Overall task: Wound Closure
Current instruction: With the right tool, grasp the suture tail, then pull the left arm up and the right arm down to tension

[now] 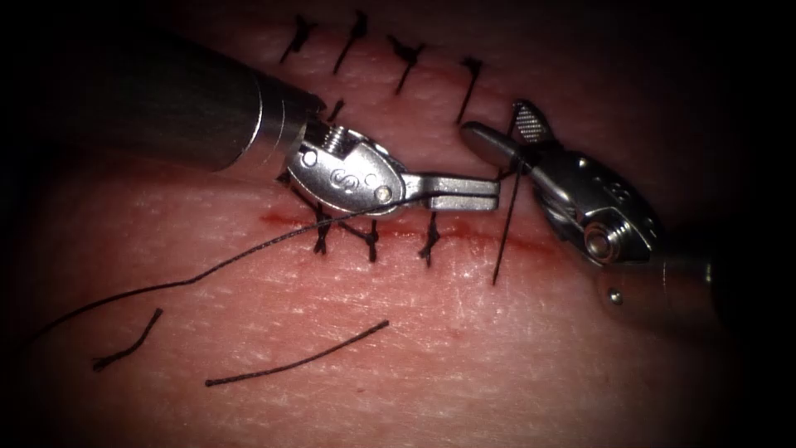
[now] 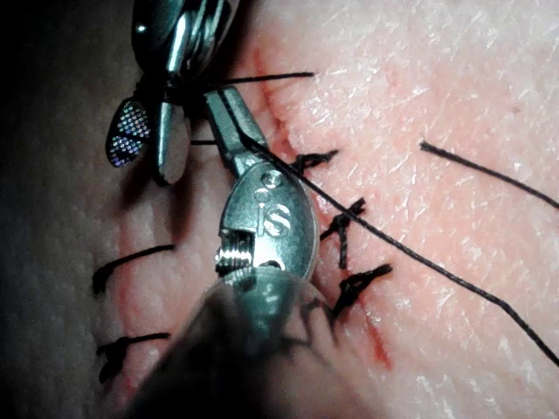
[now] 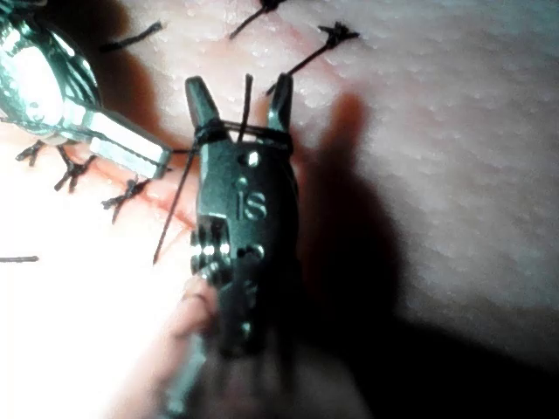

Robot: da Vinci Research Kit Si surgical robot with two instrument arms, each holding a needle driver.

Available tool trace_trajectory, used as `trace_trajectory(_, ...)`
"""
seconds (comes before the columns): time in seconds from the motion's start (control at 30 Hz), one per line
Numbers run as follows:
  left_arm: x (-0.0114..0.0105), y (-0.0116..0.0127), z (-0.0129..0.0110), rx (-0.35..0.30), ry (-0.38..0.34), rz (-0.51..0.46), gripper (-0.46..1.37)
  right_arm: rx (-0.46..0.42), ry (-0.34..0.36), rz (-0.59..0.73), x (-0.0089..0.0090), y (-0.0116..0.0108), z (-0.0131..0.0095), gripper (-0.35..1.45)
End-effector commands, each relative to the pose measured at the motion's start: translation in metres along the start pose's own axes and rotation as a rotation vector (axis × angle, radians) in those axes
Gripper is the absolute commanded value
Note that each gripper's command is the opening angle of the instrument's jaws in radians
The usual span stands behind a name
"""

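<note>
My left tool (image 1: pixel 491 192) comes in from the upper left, its jaws shut on the black thread (image 1: pixel 249 253), which trails away to the lower left over the tissue (image 1: pixel 464 348). Close up, the left tool (image 2: pixel 218 103) pinches that thread (image 2: pixel 410 253) just above the cut (image 1: pixel 473 236). My right tool (image 1: pixel 495 120) stands open at the cut's right end, with thread looped around the base of its jaws (image 3: pixel 240 87). A short strand (image 1: pixel 503 241) hangs from the loop down across the cut. The two tools' tips nearly touch.
Three knotted stitches (image 1: pixel 371 241) cross the cut under the left tool. A second row of several stitches (image 1: pixel 406 60) lies further back. Two cut ends of thread (image 1: pixel 128 343) (image 1: pixel 298 361) lie loose on the near tissue, left of centre.
</note>
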Motion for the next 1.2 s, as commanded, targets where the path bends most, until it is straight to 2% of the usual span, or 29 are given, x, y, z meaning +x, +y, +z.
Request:
trace_trajectory(0.03, 0.0000, 0.0000, 0.0000, -0.007, 0.000, 0.000, -0.35, -0.001, 0.000, 0.000, 0.0000, 0.0000, 0.0001, 0.82)
trace_trajectory(0.07, 0.0000, 0.0000, -0.0001, -0.007, 0.000, 0.000, -0.35, 0.002, 0.000, 0.000, 0.0000, 0.0000, 0.0001, 0.77)
trace_trajectory(0.1, 0.0000, 0.0000, -0.0001, -0.007, 0.000, 0.000, -0.35, 0.006, 0.000, 0.000, -0.0001, 0.0000, 0.0000, 0.63)
trace_trajectory(0.17, 0.0000, 0.0000, -0.0001, -0.007, 0.000, 0.000, -0.35, 0.022, -0.001, 0.000, -0.0003, -0.0001, -0.0002, 0.16)
trace_trajectory(0.2, 0.0001, 0.0001, -0.0002, -0.007, 0.000, 0.000, -0.35, 0.026, -0.001, 0.000, -0.0004, -0.0001, -0.0003, -0.26)
trace_trajectory(0.23, 0.0001, 0.0001, -0.0002, -0.008, 0.000, 0.000, -0.35, 0.030, -0.002, 0.006, -0.0005, -0.0002, -0.0005, -0.35)
trace_trajectory(0.83, 0.0001, 0.0002, -0.0007, -0.012, 0.004, 0.000, -0.35, 0.041, -0.022, 0.005, -0.0007, -0.0019, -0.0025, -0.35)
trace_trajectory(1.2, 0.0000, 0.0001, -0.0005, -0.012, 0.004, 0.001, -0.35, 0.040, -0.002, 0.011, -0.0001, -0.0024, -0.0039, -0.35)
